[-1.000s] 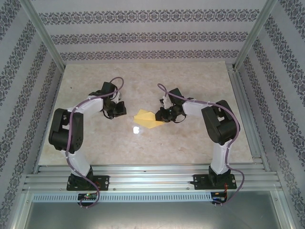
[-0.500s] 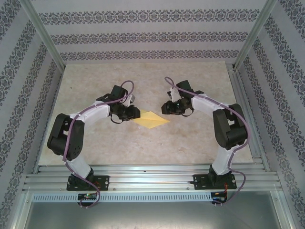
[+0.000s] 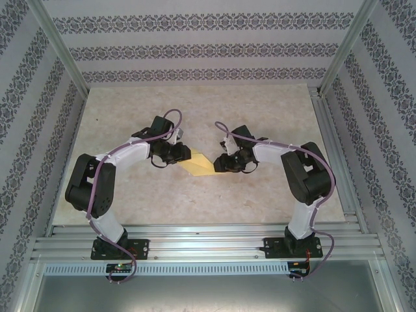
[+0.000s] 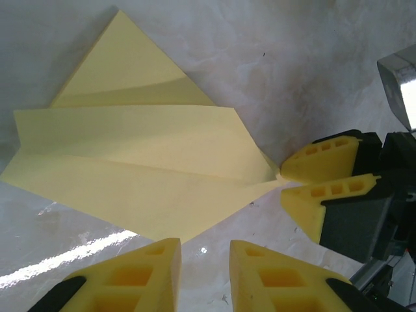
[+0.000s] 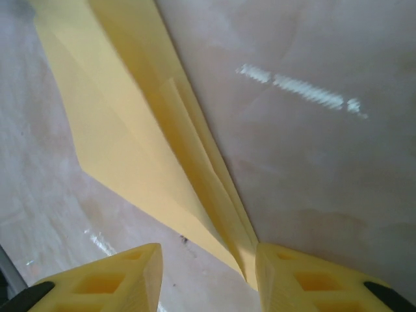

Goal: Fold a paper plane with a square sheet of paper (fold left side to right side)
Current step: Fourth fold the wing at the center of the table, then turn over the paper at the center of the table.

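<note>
The right gripper [image 5: 208, 250] has swung back to the pointed tip of the paper plane [image 4: 149, 162], jaws apart astride it. The left gripper [image 4: 205, 250], also open, hovers beside its wide end on the tabletop [image 3: 260, 110], likely readying another crease.

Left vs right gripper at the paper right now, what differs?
Left gripper faces the broad side of the paper, jaws empty; right gripper sits at its pointed tip, which reaches between its jaws. Left jaws stand narrower than right. Both open, neither clamping.
</note>
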You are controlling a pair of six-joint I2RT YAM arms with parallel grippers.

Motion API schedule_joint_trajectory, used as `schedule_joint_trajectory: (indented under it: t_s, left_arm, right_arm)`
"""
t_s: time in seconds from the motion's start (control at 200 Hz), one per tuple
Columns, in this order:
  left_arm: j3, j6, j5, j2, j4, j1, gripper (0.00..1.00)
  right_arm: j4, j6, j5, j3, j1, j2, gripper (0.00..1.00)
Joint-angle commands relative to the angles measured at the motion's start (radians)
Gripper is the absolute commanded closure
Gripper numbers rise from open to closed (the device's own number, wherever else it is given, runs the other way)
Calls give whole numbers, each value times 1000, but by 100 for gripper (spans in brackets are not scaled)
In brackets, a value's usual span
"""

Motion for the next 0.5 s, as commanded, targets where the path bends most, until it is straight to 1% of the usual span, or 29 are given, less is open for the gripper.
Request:
schedule_joint_trajectory:
  t_s: [0.0,0.08,0.145,0.27,0.37,0.495]
  left_arm:
    - [-18,13,8,3,10,-1,74]
    - [-27,6,26,11,24,-8,76]
    - [-34,5,20,18,27,-16,78]
    - [-58,-26,24,52,75,-24,81]
    - [-69,-43,23,84,110,-29,81]
    - [-69,-36,10,116,105,-29,83]
  right_arm:
    - [37,60,-27,-30,7,-74,58]
    - [38,80,2,-14,-11,-115,57]
    - [24,75,20,26,-13,-110,55]
    - [-15,56,57,123,4,-18,53]
    - [-51,25,85,211,30,64,52]
    - [-72,9,83,300,40,143,55]
